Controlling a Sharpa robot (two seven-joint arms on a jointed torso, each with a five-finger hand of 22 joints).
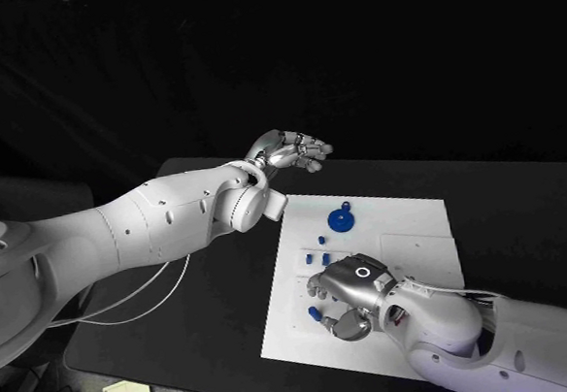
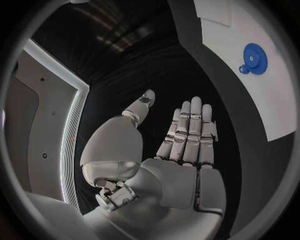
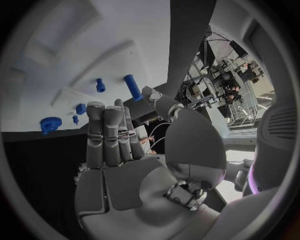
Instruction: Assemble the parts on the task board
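Observation:
The white task board (image 1: 388, 241) lies mid-table. A blue gear (image 1: 341, 218) sits on its far left part; several small blue pegs (image 1: 323, 259) lie nearer me. My left hand (image 1: 289, 151) hovers beyond the board's far left corner with straight fingers and holds nothing; its wrist view shows the left hand (image 2: 187, 145), the board (image 2: 262, 100) and the gear (image 2: 253, 56) off to one side. My right hand (image 1: 353, 290) hangs over the board's near left part, next to a blue peg (image 1: 312, 315). In its wrist view the right hand (image 3: 119, 150) is flat and holds nothing, with a blue cylinder (image 3: 132, 87) and a gear (image 3: 50, 124) past its fingertips.
The black table (image 1: 540, 211) runs around the board, with bare room to the right. A white cable (image 1: 142, 293) loops under my left arm at the table's left edge. Faint outlined recesses (image 1: 410, 238) mark the board's right half.

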